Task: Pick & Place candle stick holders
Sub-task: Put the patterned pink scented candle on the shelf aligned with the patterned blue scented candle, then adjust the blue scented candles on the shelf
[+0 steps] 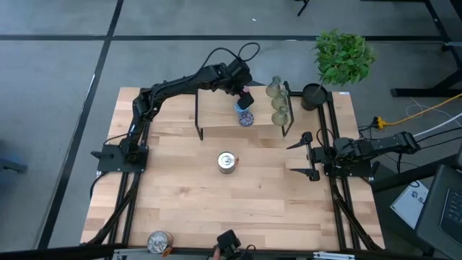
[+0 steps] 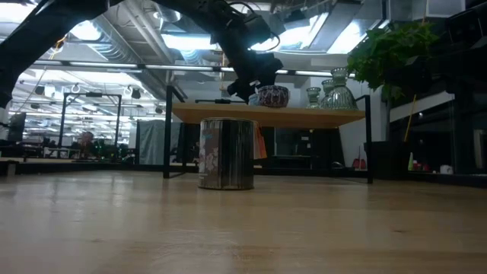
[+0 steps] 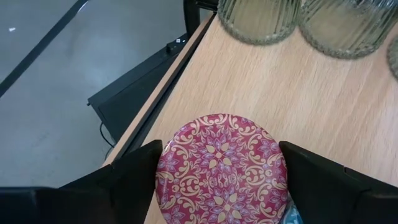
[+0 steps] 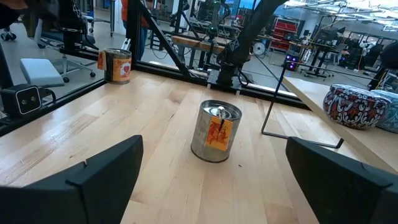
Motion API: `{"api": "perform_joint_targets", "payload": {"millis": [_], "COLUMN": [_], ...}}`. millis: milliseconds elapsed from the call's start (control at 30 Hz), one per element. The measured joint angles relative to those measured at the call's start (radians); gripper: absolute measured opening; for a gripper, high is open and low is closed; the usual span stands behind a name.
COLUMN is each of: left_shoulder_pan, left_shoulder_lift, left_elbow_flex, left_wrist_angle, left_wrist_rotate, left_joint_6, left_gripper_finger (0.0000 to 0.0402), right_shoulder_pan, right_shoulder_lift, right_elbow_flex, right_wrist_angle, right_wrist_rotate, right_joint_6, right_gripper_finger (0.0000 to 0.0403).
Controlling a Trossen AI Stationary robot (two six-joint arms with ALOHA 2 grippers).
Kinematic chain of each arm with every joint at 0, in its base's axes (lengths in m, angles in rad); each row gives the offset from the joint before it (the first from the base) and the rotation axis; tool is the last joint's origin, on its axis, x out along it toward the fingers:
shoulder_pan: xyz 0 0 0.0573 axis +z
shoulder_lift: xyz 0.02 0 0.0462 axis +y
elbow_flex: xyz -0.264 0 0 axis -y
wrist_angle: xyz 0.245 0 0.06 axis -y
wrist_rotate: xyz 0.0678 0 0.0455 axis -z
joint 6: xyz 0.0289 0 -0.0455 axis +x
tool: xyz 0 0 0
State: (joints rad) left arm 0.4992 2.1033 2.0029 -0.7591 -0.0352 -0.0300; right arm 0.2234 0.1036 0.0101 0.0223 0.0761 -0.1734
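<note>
A raised wooden shelf [image 1: 216, 108] stands at the table's far middle. On it rest three pale green glass holders [image 1: 278, 101], a blue holder [image 1: 242, 105], a pink-and-gold patterned holder behind it and the purple-speckled holder [image 3: 221, 168], each on its base. My left gripper [image 3: 221, 186] slants down over the shelf, open, with one finger [image 3: 134, 180] on each side of the pink-and-gold patterned holder. One silvery holder [image 1: 227, 162] stands upright at the table's middle, another [image 1: 159, 242] near the front left. My right gripper [image 1: 303, 155] waits open at the right edge, level, clear of everything. My left gripper's fingers come slanting down from the far-left side and stand close against the two sides of the pink-and-gold patterned holder, which sits on the shelf. Whether the fingers touch it I cannot tell.
A black plant pot [image 1: 314, 95] with a green plant [image 1: 344, 54] stands at the far right corner, beside the shelf's black leg [image 1: 287, 115]. Bare wooden tabletop [image 1: 180, 195] lies around the middle silvery holder.
</note>
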Motion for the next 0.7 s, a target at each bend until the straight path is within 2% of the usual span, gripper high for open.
{"api": "perform_joint_targets", "payload": {"millis": [467,700], "left_shoulder_pan": [-0.005,-0.021], "left_shoulder_lift": [-0.015,-0.103], "left_elbow_flex": [0.031,0.056], "left_wrist_angle": [0.028,0.052], "left_wrist_rotate": [0.000,0.023], "left_joint_6": [0.065,0.149], "left_gripper_finger": [0.0326,0.0326], "right_shoulder_pan": [0.000,0.000], "right_shoulder_lift": [0.000,0.000], "right_elbow_flex": [0.000,0.000], "right_wrist_angle": [0.000,0.000], "right_wrist_rotate": [0.000,0.000], "right_joint_6": [0.000,0.000], "right_gripper_finger": [0.0398,0.0398]}}
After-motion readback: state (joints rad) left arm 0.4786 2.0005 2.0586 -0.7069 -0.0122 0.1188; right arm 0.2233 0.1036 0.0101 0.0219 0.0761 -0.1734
